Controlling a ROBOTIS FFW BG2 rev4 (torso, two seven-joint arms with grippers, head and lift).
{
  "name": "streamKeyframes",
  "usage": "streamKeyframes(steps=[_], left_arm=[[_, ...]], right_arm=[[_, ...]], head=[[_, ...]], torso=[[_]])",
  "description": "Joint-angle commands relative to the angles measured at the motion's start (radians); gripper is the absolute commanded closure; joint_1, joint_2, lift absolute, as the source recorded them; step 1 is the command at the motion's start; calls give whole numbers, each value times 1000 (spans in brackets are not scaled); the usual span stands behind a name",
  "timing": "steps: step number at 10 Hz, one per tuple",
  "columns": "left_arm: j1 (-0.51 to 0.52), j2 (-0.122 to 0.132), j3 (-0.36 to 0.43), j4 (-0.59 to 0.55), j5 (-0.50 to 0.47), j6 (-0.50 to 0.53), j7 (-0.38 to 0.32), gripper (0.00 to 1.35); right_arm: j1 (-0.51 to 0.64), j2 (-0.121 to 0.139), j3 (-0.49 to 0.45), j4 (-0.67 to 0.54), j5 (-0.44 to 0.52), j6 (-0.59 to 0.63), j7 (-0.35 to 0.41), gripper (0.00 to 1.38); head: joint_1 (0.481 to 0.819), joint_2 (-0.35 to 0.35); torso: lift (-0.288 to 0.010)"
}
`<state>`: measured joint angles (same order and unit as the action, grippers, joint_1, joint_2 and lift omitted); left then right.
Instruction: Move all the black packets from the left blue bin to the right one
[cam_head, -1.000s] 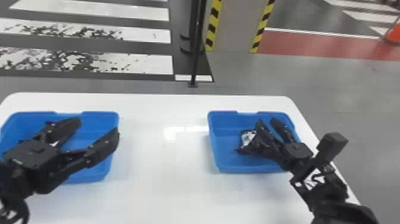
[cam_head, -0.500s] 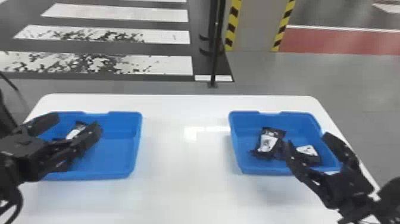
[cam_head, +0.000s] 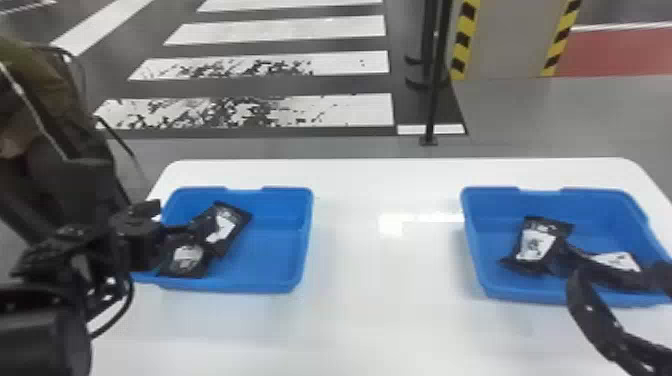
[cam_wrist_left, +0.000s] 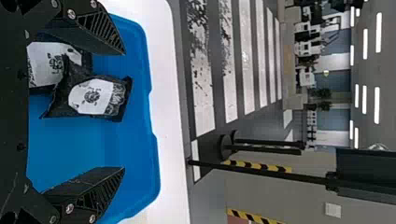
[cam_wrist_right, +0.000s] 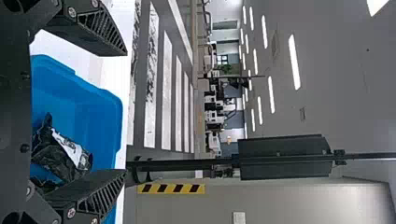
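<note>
Two black glossy film packets with white labels are in the blue plastic bin (cam_head: 306, 245), left of the head view: one farther back (cam_head: 235, 225), one by the front wall (cam_head: 182, 261), edges meeting or overlapping, can't tell which. Two more black packets (cam_head: 536, 244) are in the matching right-hand blue bin (cam_head: 475, 250), right of frame. Left gripper (cam_wrist_left: 124, 111) is over the source bin, black ribbed fingers wide apart, nothing between them. Right gripper (cam_wrist_right: 126, 113) is at the destination bin, fingers also apart, empty. Handling, my read: light, soft pouches, fill shifts under squeeze, film probably slick. Not fragile as such, but a hard pinch could split a seam. Take the farther one first: one finger each side of the filled middle, across the narrow width, pads low to the bin floor. Skip the flat crimped ends; it would likely sag and peel out. Moderate force, lift straight so it doesn't drag its neighbour. Front one looks tighter: mind the wall, maybe nudge it inward before closing.
</note>
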<state>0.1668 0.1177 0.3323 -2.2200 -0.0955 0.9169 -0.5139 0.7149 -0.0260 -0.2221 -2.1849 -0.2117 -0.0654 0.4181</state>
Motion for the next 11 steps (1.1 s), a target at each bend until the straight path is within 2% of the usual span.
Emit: streamKeyframes(steps=[1, 4, 6, 8, 11], left_arm=[[-76, 16, -17, 98, -62, 35, 0, 167], [-182, 39, -29, 243, -144, 82, 0, 165], [-263, 69, -91, 353, -154, 126, -3, 162], [-334, 79, -131, 476, -170, 146, -11, 160], [-380, 82, -155, 582, -186, 153, -14, 151]], right_arm=[[16, 0, 1, -10, -16, 6, 1, 134], [24, 0, 13, -10, -36, 29, 2, 136], [24, 0, 19, -3, -50, 41, 5, 137], [16, 1, 27, 12, -63, 56, 7, 137], [-1, 1, 33, 31, -69, 70, 18, 137]], head=[[695, 126], [695, 173], [695, 190], [695, 178], [695, 178]], torso=[[-140], [-140], [-140], [-140], [-140]])
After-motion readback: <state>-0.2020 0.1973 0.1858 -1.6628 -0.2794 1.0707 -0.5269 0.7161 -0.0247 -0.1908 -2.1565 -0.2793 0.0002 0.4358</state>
